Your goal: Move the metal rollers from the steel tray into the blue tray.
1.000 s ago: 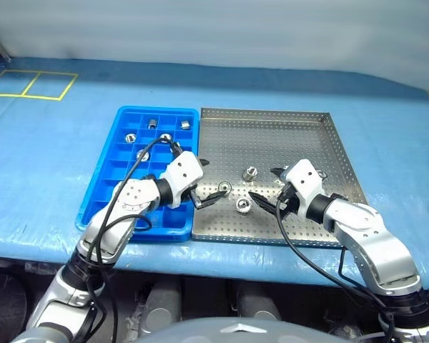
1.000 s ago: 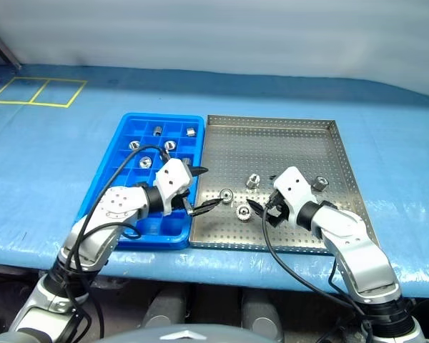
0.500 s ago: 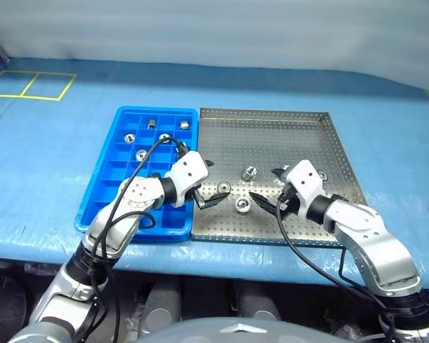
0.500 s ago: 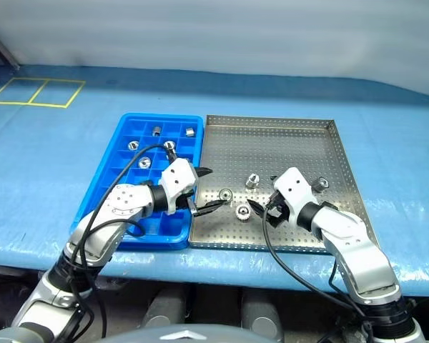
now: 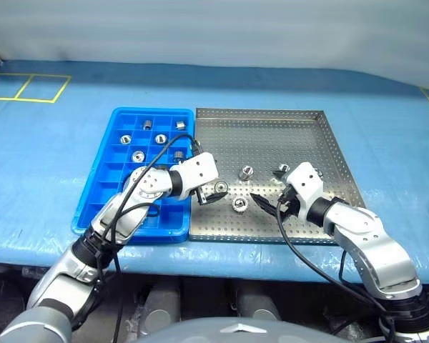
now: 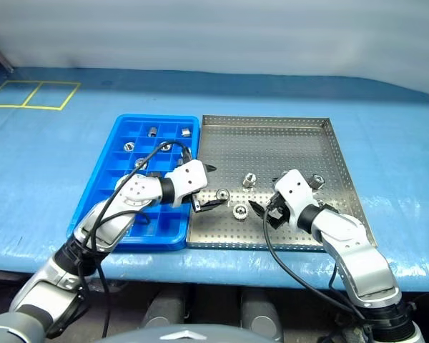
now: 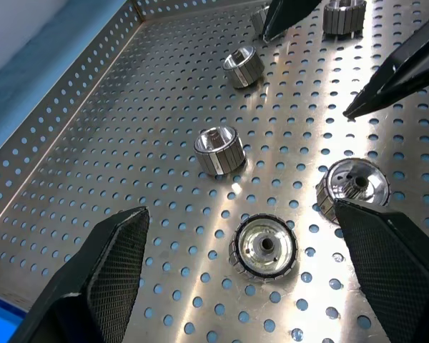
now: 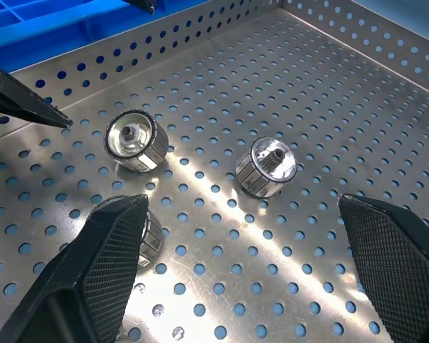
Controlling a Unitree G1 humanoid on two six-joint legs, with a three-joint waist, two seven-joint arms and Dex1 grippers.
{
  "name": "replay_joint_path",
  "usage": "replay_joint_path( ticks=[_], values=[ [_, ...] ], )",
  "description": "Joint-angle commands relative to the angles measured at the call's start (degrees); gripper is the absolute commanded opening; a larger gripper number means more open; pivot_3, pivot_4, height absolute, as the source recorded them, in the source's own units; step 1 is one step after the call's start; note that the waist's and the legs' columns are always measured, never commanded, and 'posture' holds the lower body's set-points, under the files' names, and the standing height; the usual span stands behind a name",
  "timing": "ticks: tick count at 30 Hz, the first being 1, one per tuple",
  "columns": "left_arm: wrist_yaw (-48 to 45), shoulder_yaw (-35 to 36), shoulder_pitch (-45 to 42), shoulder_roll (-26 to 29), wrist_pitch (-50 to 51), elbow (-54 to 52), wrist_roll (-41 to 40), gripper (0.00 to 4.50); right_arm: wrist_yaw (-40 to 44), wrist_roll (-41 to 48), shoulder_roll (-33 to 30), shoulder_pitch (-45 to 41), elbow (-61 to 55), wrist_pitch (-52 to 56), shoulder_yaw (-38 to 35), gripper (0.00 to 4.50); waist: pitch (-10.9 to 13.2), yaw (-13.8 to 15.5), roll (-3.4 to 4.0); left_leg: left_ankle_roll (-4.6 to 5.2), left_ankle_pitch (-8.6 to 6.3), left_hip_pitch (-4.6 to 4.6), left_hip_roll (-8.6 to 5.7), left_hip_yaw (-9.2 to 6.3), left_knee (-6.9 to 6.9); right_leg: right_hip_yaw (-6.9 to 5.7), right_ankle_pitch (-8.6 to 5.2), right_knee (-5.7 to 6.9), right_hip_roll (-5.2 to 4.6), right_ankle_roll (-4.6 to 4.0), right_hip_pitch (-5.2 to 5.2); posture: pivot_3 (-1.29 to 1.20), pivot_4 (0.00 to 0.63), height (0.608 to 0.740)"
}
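Two robot arms reach over a steel tray (image 5: 272, 136) beside a blue tray (image 5: 107, 179).

The steel tray's upper half lies bare and open. Both trays touch along one edge. The left gripper (image 5: 213, 187) and right gripper (image 5: 268, 199) hang spread wide, holding nothing. Several metal rollers (image 5: 239, 205) sit low-centre in the steel tray, one partly hidden behind the right gripper; five show in the blue tray's upper compartments.
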Motion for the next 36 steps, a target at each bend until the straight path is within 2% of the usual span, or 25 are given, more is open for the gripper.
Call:
replay_joint_path(
  ticks=[1, 5, 19, 25, 28, 33, 36],
  values=[
    [-1.0, -1.3, -2.0, 0.1, -2.4, 0.7, 2.5, 4.5, -0.5, -0.1, 0.2, 0.2, -2.4, -1.1, -1.3, 4.49, 0.0, 0.0, 0.0, 0.0, 0.0, 0.0, 0.0, 0.0, 0.0, 0.0, 0.0, 0.0, 0.0, 0.0, 0.0, 0.04, 0.15, 0.74],
    [-2.5, -2.0, -2.9, -1.0, -3.4, 3.1, 2.9, 4.5, -0.9, -0.2, 0.3, 0.4, -2.5, -1.2, -1.4, 4.49, 0.0, 0.0, 0.0, 0.0, 0.0, 0.0, 0.0, 0.0, 0.0, 0.0, 0.0, 0.0, 0.0, 0.0, 0.0, 0.04, 0.15, 0.74],
    [-4.8, -8.8, -11.8, -4.8, -6.0, 18.1, 12.8, 4.5, -1.5, -1.0, 0.9, 0.7, -2.5, -1.6, -1.1, 4.49, 0.0, -0.2, 0.0, 0.01, 0.0, -0.01, -0.01, 0.0, 0.03, 0.01, 0.01, 0.02, 0.01, 0.02, 0.0, 0.02, 0.15, 0.74],
    [-7.0, -9.5, -12.3, -5.5, -7.3, 20.6, 14.6, 4.5, -2.2, -1.2, 1.2, 1.3, -2.5, -2.1, -1.4, 4.49, 0.0, -0.8, 0.01, 0.01, 0.0, 0.0, 0.0, -0.01, 0.03, 0.01, 0.01, 0.04, 0.03, 0.02, 0.0, 0.0, 0.15, 0.74],
    [-7.2, -9.4, -12.2, -5.7, -7.6, 21.3, 15.4, 3.88, -2.5, -1.4, 1.3, 1.5, -2.5, -2.4, -1.4, 4.5, 0.0, -1.2, 0.01, 0.01, 0.0, 0.01, 0.01, 0.0, 0.03, 0.02, 0.01, 0.08, 0.04, 0.02, 0.0, 0.0, 0.15, 0.74],
    [-7.4, -8.7, -11.6, -6.1, -7.3, 21.4, 16.2, 2.25, -2.7, -1.7, 1.3, 1.4, -2.1, -2.8, -1.4, 4.5, 0.0, -1.4, 0.01, 0.01, 0.0, 0.02, 0.01, 0.0, 0.04, 0.03, 0.01, 0.11, 0.04, 0.02, 0.0, 0.01, 0.15, 0.74],
    [-7.3, -8.3, -11.5, -6.0, -7.1, 21.3, 16.3, 2.25, -2.7, -1.8, 1.3, 1.2, -1.9, -3.0, -1.4, 4.5, 0.0, -1.4, 0.01, 0.01, 0.0, 0.01, 0.01, -0.01, 0.04, 0.03, 0.03, 0.11, 0.04, 0.06, 0.0, 0.01, 0.15, 0.74]
  ],
)
